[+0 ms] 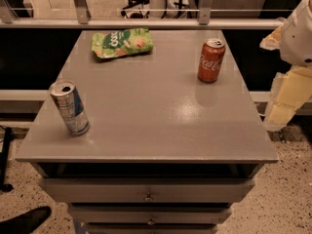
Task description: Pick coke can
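The coke can (211,61) is red-orange with white script and a silver top. It stands upright on the far right part of the grey cabinet top (146,111). My gripper (284,101) hangs at the right edge of the view, off the cabinet's right side. It is to the right of the can, apart from it, and holds nothing that I can see.
A slim silver-and-blue can (70,107) stands at the left front of the top. A green snack bag (122,42) lies at the far left. A metal railing (146,22) runs behind the cabinet. Drawers (146,194) are below the front edge.
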You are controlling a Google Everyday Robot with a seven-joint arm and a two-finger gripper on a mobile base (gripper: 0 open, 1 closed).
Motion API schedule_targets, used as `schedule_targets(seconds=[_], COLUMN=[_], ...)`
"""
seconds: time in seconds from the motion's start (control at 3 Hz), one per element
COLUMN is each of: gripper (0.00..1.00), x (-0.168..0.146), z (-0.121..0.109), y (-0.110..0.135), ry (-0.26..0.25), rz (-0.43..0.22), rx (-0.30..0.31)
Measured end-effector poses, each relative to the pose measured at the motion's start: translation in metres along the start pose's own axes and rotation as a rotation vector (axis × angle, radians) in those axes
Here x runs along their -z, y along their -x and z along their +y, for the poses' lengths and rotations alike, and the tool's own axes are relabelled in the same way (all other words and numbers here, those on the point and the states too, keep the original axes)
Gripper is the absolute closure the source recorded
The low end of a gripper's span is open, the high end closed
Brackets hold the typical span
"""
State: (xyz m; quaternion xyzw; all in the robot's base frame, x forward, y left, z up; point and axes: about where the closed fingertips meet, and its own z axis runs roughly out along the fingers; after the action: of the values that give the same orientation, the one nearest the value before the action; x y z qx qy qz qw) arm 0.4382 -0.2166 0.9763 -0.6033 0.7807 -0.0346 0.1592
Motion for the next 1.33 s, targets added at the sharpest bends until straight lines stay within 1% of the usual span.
schedule_targets(seconds=[0.33,0.67,1.0,1.33], gripper=[0.00,0.00,0.00,0.00], x=[-0.002,-0.019,-0.057,-0.090], z=[-0.003,-0.023,-0.076,-0.119], y=[-0.001,-0.012,-0.023,-0.019], ry=[-0.003,-0.017,-0.062,-0.092], rz=[-0.009,-0.070,-0.201,-0.313], rx=[-0.001,-0.007,-0.033,-0.063])
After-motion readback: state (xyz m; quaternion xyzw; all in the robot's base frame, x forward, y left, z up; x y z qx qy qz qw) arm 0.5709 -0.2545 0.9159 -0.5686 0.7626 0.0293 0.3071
